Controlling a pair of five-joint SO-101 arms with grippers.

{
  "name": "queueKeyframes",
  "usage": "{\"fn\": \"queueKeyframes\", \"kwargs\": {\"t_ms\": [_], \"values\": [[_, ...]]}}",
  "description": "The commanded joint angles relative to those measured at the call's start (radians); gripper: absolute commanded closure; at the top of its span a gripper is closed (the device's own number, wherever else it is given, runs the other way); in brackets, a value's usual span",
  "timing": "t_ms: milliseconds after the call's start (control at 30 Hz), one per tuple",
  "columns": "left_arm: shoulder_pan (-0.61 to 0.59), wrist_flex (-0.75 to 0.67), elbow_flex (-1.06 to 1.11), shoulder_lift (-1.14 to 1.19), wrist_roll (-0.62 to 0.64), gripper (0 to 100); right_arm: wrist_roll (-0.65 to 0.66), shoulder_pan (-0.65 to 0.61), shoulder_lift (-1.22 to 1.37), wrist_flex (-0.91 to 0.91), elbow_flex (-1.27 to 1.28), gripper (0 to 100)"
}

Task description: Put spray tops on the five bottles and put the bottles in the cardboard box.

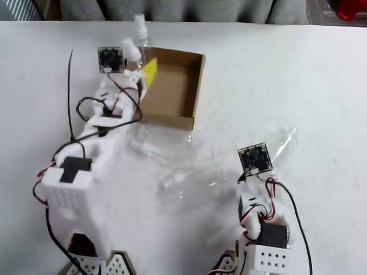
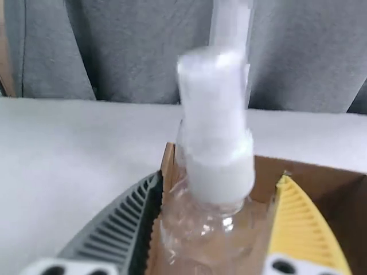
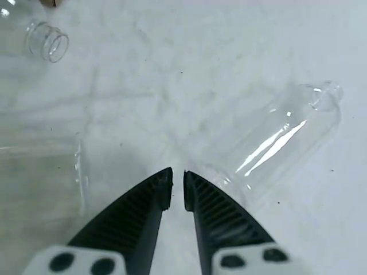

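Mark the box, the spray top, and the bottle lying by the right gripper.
box (image 1: pixel 172 86), high view, bare floor inside.
spray top (image 2: pixel 217 114), left wrist view, white body.
bottle (image 3: pixel 281 137), right wrist view, clear side wall.

We find passage over the white surface (image 1: pixel 298 74) right of the brown cardboard box (image 1: pixel 172 86); clear plastic bottles (image 3: pixel 281 137) lying between the arms block low approaches.
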Motion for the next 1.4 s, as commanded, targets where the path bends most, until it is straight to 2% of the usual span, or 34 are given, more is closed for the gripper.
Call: {"fn": "queueKeyframes", "kwargs": {"t_ms": [0,300,533,700,1067,1367], "values": [[-0.010,0.021,0.023,-0.134,0.017,71,0.009,-0.007,0.007,0.004,0.009,98.2],[-0.016,0.021,0.104,-0.206,0.017,71,0.009,-0.007,0.007,0.004,0.009,98.2],[-0.015,0.028,0.235,-0.363,0.017,71,0.009,-0.007,0.007,0.004,0.009,98.2],[-0.018,0.146,0.308,-0.490,-0.003,71,0.009,-0.007,0.007,0.004,0.009,98.2],[-0.018,0.183,0.707,-0.929,-0.149,71,0.009,-0.005,0.007,0.005,0.009,98.2],[-0.018,0.186,0.997,-1.313,-0.160,71,0.009,-0.005,0.007,0.005,0.009,98.2]]}}
